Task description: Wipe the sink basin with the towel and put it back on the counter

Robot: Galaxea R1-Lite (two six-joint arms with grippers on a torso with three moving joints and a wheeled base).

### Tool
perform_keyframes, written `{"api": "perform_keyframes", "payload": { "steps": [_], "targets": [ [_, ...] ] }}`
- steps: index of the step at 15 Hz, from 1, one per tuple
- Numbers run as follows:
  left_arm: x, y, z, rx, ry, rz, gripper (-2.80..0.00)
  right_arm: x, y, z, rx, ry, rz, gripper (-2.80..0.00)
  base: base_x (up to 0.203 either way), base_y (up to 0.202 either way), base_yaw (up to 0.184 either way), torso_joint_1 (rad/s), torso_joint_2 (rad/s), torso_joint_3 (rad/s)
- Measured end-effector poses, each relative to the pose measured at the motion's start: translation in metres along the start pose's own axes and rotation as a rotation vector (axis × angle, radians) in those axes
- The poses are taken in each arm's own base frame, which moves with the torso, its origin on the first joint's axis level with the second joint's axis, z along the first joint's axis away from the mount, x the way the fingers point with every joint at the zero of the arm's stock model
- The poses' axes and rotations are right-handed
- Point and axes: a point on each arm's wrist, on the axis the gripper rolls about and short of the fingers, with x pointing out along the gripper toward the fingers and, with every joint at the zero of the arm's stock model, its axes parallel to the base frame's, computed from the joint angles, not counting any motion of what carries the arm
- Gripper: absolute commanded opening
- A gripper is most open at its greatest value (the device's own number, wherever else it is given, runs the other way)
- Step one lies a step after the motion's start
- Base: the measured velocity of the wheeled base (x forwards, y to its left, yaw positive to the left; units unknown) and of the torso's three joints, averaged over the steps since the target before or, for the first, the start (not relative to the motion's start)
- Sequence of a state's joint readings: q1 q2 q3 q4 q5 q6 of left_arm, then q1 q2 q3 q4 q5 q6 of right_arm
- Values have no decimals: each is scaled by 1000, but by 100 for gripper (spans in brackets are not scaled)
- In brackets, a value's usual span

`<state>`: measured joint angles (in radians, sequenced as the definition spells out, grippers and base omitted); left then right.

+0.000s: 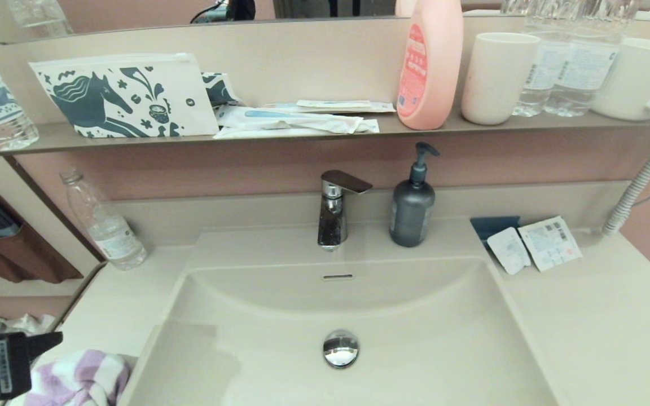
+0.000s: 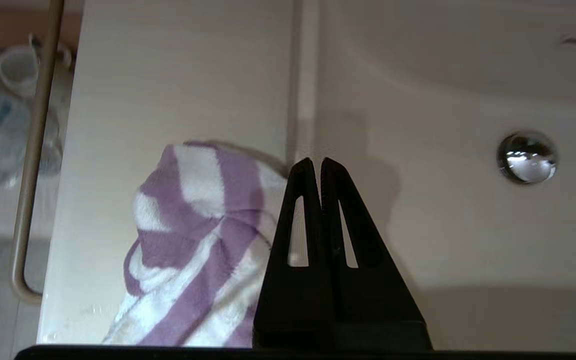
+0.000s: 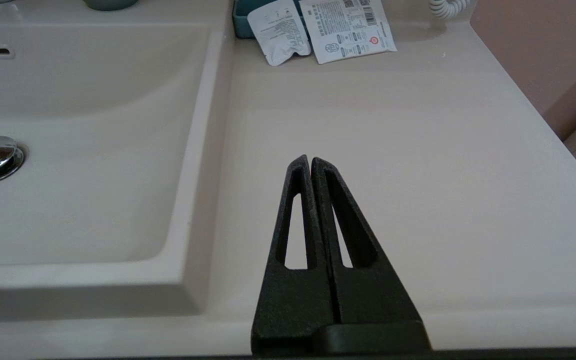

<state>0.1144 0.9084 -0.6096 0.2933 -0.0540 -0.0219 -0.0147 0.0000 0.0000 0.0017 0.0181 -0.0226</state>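
The purple-and-white striped towel (image 1: 79,378) lies crumpled on the beige counter (image 1: 105,316) just left of the sink basin (image 1: 280,349), by the basin's rim. The towel (image 2: 193,240) also fills the left wrist view beside the fingers. My left gripper (image 2: 316,162) hovers above the rim between towel and basin, shut, with nothing between its fingers; in the head view its tip (image 1: 54,338) shows at the lower left. My right gripper (image 3: 310,160) is shut and empty over the counter (image 3: 393,150) right of the basin. The chrome drain plug (image 1: 341,348) sits mid-basin.
A faucet (image 1: 333,208) and dark soap dispenser (image 1: 412,206) stand behind the basin. A plastic bottle (image 1: 105,223) stands back left. Sachets (image 1: 534,243) lie back right. The shelf above holds a horse-print pouch (image 1: 124,96), pink bottle (image 1: 429,65) and cups (image 1: 497,76).
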Motion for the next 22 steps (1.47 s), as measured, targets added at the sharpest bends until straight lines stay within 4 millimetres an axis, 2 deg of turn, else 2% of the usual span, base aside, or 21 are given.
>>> {"api": "perform_keyframes", "payload": {
  "steps": [3, 6, 8, 11, 14, 16, 22],
  "targets": [
    [-36, -4, -13, 35, -158, -32, -280, 0, 0, 0, 0, 0, 0, -280, 0, 0, 0, 0, 0, 0],
    [-72, -3, -37, 46, -265, -62, -280, 0, 0, 0, 0, 0, 0, -280, 0, 0, 0, 0, 0, 0],
    [-87, -2, -59, 54, -329, -89, -280, 0, 0, 0, 0, 0, 0, -280, 0, 0, 0, 0, 0, 0],
    [-95, 0, -91, 68, -421, -122, -280, 0, 0, 0, 0, 0, 0, -280, 0, 0, 0, 0, 0, 0],
    [-94, 2, -124, 126, -501, -164, -280, 0, 0, 0, 0, 0, 0, -280, 0, 0, 0, 0, 0, 0],
    [-87, 3, -135, 160, -532, -169, -280, 0, 0, 0, 0, 0, 0, -280, 0, 0, 0, 0, 0, 0],
    [-36, 5, -155, 227, -667, -55, -280, 0, 0, 0, 0, 0, 0, -280, 0, 0, 0, 0, 0, 0]
  ]
}}
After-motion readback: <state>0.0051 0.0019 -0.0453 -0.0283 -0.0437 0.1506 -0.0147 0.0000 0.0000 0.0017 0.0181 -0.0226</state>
